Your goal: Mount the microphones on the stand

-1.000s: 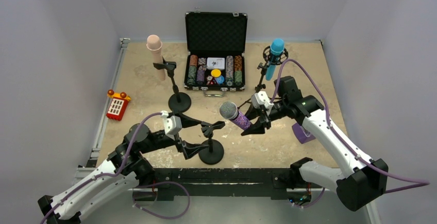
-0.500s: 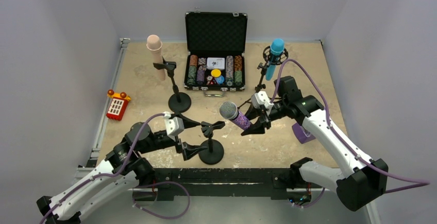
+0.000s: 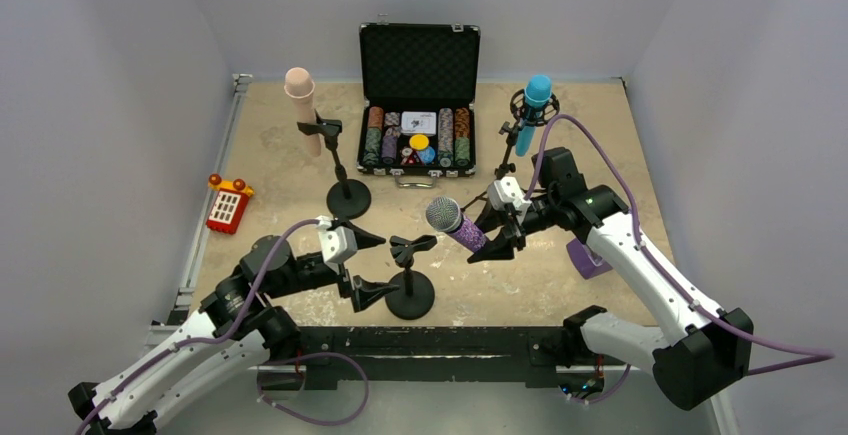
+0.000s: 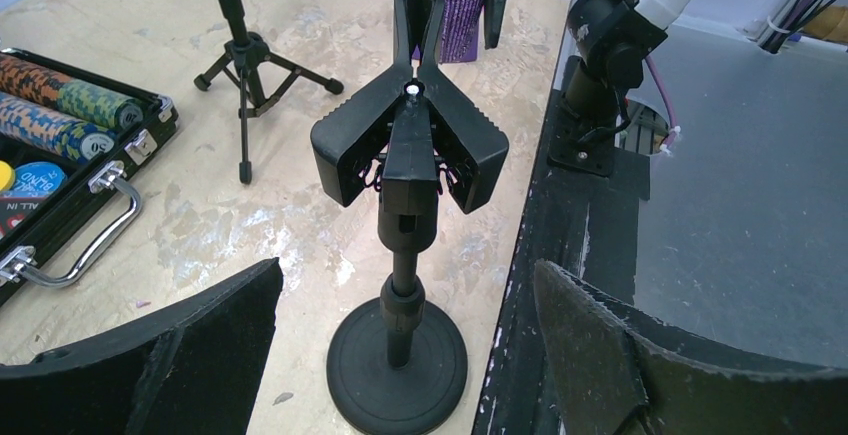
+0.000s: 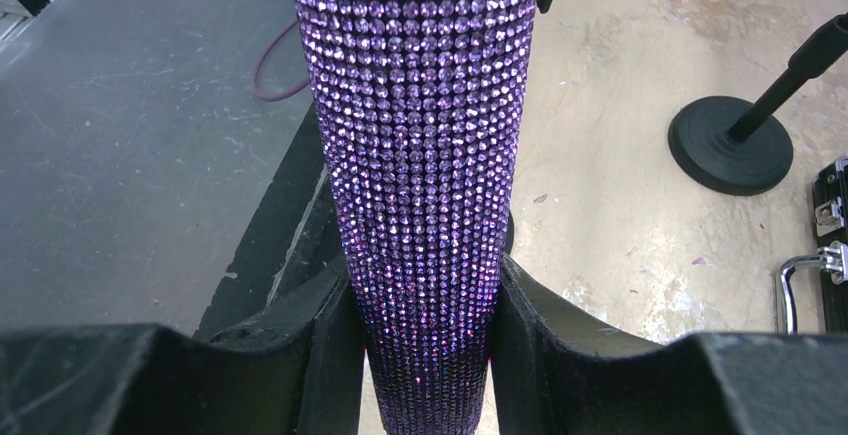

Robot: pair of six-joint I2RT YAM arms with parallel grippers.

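A: Anything cut off?
B: In the right wrist view the purple microphone [image 5: 425, 155] was cropped at the top; only the glittery body was seen. The purple box [image 3: 586, 258] was half hidden behind the right arm [image 3: 640, 265].
A: Grips?
B: The left gripper [image 3: 386, 265] was spread wide with nothing gripped, aimed at the empty stand [image 3: 410, 273] just beside it. The right gripper [image 3: 496, 233] was clamped on the microphone's tail, with the silver mesh head tilted near the clip, not touching. At the back, the peach microphone [image 3: 302, 105] and cyan microphone [image 3: 530, 110] were already mounted.
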